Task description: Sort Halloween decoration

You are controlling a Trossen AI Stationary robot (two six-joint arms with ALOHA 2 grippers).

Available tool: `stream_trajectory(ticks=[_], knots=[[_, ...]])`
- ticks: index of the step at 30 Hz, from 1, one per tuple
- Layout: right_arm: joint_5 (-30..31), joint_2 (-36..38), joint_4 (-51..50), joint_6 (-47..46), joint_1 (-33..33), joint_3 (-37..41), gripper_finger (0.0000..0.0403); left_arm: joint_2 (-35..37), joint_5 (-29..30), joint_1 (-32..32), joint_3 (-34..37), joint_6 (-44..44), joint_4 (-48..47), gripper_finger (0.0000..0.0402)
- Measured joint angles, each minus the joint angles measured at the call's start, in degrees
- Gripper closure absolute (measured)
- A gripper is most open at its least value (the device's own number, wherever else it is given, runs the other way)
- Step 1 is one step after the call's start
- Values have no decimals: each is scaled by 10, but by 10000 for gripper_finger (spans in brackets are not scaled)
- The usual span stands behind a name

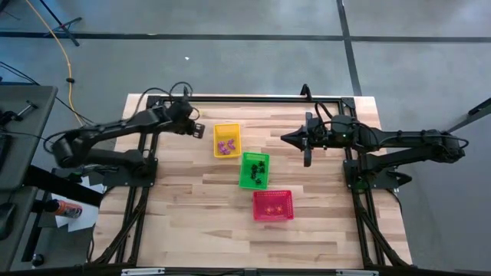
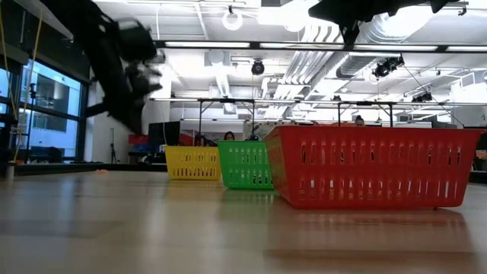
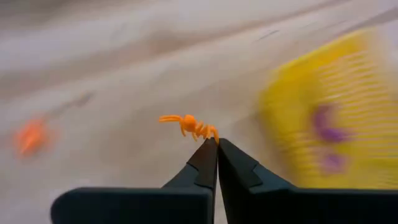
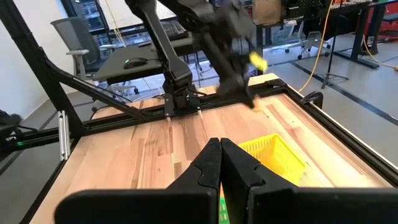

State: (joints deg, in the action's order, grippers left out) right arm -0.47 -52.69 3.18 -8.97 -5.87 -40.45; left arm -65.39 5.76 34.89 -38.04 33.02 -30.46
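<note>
The light wooden table [image 1: 192,222] carries three small mesh baskets in a diagonal row: a yellow basket [image 1: 226,140], a green basket [image 1: 254,170] just beside it, and a red basket [image 1: 273,205] nearest the front edge.

no readable text, no labels, no brands, no numbers, no signs

Overhead and table-level views share 3 baskets [image 1: 255,170]; wrist views seemingly closer.
</note>
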Motion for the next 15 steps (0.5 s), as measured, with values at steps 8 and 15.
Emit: stream_trajectory(ticks=[8, 15], knots=[[0, -22, 19, -7, 0, 0, 403, 130, -154, -92, -1, -114, 225, 401], [-58, -64, 144, -15, 10, 0, 403, 148, -188, -205, -2, -179, 407, 401]])
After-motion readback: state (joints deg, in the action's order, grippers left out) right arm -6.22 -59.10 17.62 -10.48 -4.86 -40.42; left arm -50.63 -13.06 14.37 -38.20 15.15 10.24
